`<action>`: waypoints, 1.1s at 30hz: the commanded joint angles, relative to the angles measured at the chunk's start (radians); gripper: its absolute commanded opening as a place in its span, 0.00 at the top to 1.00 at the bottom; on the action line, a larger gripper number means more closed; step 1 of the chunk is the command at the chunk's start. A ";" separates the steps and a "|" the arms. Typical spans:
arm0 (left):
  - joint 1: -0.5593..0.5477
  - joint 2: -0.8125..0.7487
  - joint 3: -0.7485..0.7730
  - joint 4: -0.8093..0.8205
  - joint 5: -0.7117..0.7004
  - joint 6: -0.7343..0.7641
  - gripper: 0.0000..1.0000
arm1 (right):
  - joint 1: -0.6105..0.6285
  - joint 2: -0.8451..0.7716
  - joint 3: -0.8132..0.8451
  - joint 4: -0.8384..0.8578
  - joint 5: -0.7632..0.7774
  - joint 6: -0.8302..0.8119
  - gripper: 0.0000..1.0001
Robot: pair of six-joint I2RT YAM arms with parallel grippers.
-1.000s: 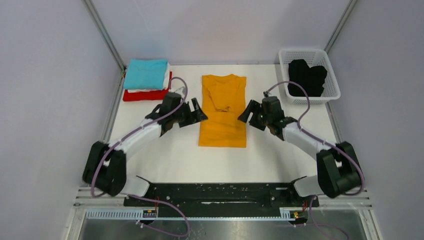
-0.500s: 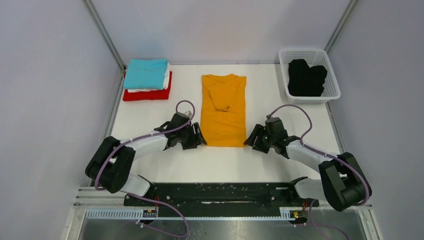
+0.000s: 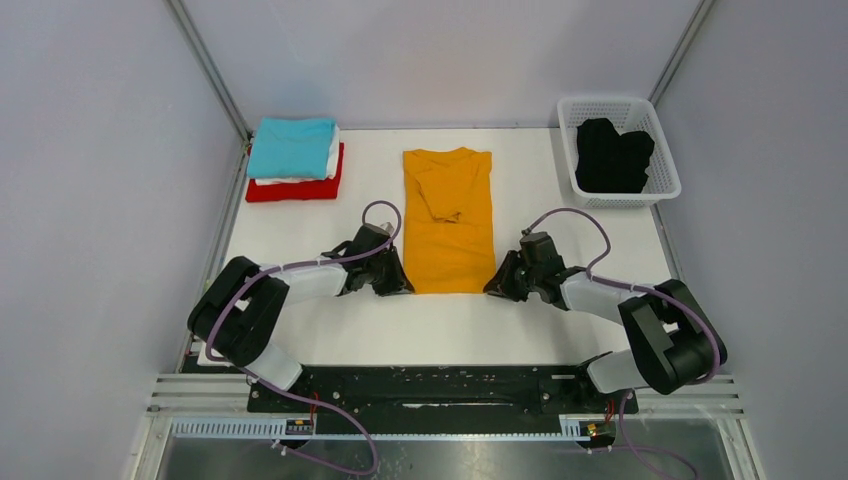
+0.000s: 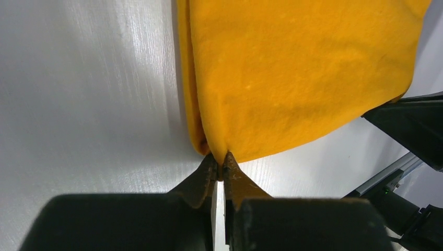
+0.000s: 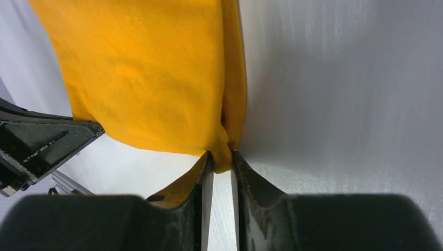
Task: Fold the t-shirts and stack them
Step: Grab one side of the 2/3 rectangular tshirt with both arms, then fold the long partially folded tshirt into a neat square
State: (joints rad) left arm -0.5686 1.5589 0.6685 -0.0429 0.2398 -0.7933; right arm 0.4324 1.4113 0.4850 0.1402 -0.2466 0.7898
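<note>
Left arm (image 3: 300,282) low, left fingers (image 4: 201,182) pinched shut, right arm (image 3: 600,295) low, right fingers (image 5: 245,178) likewise

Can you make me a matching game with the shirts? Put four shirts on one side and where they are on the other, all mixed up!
1. orange t-shirt
2. black t-shirt
3. teal t-shirt
4. red t-shirt

A. bottom of the stack
B. in the white basket
C. near corners pinched by left gripper and right gripper
D. top of the stack

Pairs: 1-C, 2-B, 3-D, 4-A.

White mesh basket (image 3: 612,101) at far-R corner of white table (image 3: 450,325); grey walls (image 3: 450,60) on 3 sides
</note>
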 commanded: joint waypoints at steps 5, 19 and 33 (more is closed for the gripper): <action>-0.003 0.036 0.002 -0.044 -0.072 0.023 1.00 | 0.014 0.041 0.015 -0.073 0.088 -0.037 1.00; -0.122 -0.585 -0.265 -0.297 -0.056 -0.058 1.00 | 0.267 -0.429 -0.091 -0.364 -0.213 -0.058 1.00; -0.221 -1.199 -0.128 -0.616 -0.109 -0.071 1.00 | 0.378 -0.835 -0.062 -0.467 -0.492 0.035 1.00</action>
State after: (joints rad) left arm -0.7895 0.3626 0.4957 -0.6533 0.1455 -0.8623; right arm 0.7994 0.6216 0.3954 -0.3172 -0.6243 0.7685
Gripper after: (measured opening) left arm 0.034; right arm 0.025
